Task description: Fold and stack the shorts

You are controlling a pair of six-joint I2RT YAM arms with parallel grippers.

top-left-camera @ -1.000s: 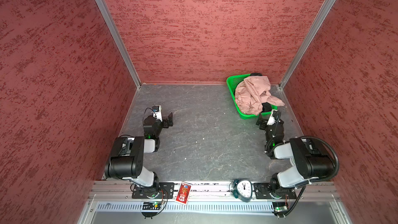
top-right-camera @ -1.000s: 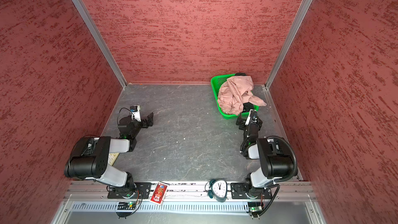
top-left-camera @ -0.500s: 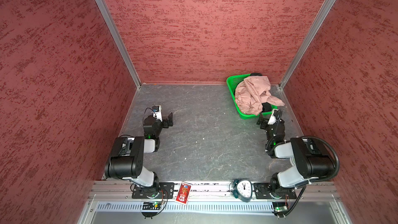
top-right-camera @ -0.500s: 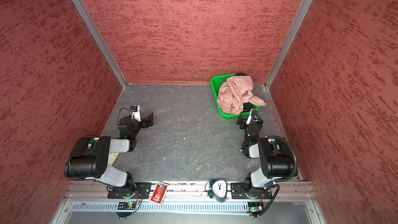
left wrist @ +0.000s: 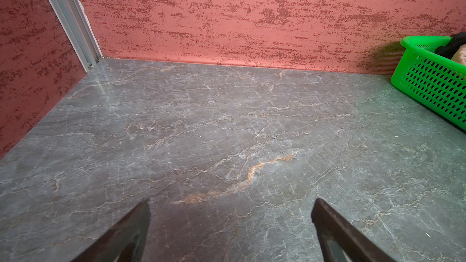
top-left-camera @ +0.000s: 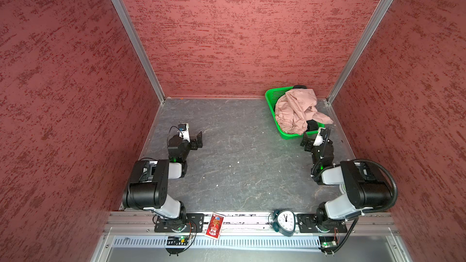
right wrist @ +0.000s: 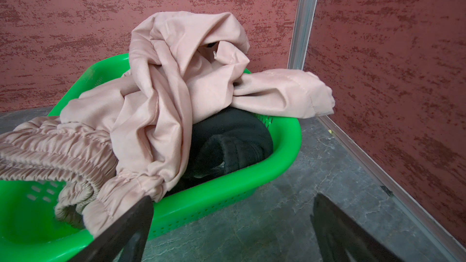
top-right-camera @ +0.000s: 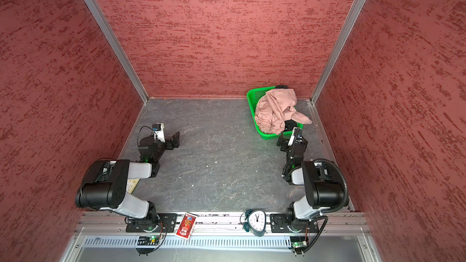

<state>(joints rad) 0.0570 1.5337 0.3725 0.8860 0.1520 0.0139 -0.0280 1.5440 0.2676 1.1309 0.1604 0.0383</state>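
Two pairs of shorts are seen heaped in one green mesh basket (top-left-camera: 292, 136) at the far right corner of the table (top-left-camera: 239, 152), neither yet folded. The pink shorts (top-left-camera: 295, 109) are draped on top, one leg hung over the rim; the black shorts (right wrist: 227, 144) are bundled beneath. Of two grippers, the right gripper (right wrist: 232, 212) is held spread and empty just short of the basket's near rim, apparently lined up for a first pick. The left gripper (left wrist: 230, 210), likewise spread and empty, is parked over bare table at the left, well apart.

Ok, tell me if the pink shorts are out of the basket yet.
No, the pink shorts lie crumpled in the green basket, over the black shorts.
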